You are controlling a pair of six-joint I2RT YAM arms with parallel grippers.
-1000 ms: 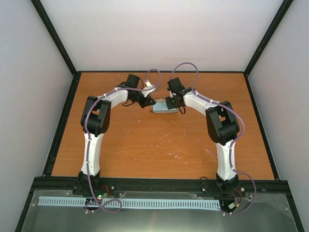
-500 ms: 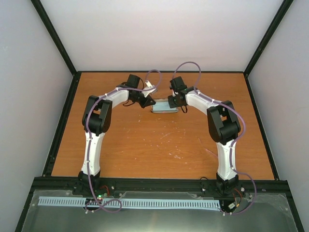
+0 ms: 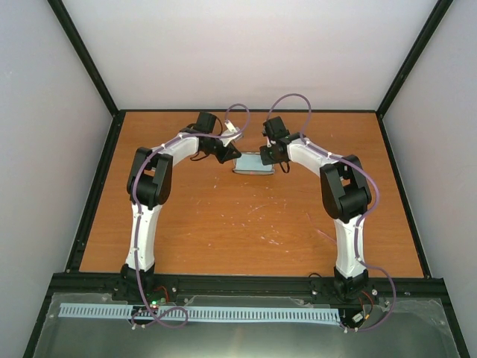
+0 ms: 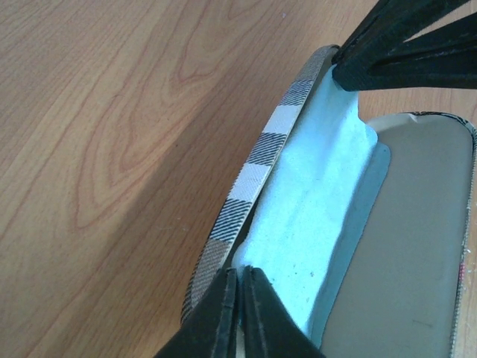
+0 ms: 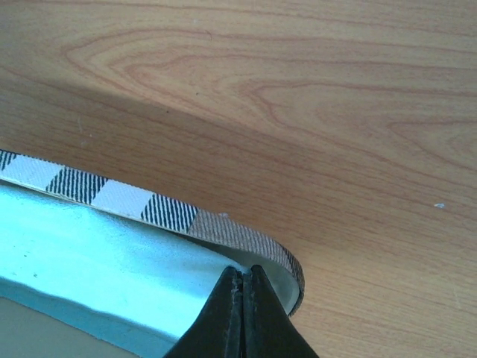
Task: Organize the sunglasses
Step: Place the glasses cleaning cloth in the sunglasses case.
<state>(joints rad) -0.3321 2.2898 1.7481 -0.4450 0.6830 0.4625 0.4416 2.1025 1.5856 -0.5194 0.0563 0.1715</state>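
The left gripper (image 4: 238, 274) and right gripper (image 5: 242, 273) each pinch shut on the pale blue cloth (image 4: 313, 194) inside the plaid-rimmed case (image 4: 257, 160).

pale grey walls (image 3: 246, 52) enclose a black-framed wooden table (image 3: 246, 224)

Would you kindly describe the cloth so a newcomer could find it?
At the far middle of the wooden table, between the left gripper and right gripper, sits an open case with a plaid rim. The pale blue cloth lies inside, the only blue thing there.
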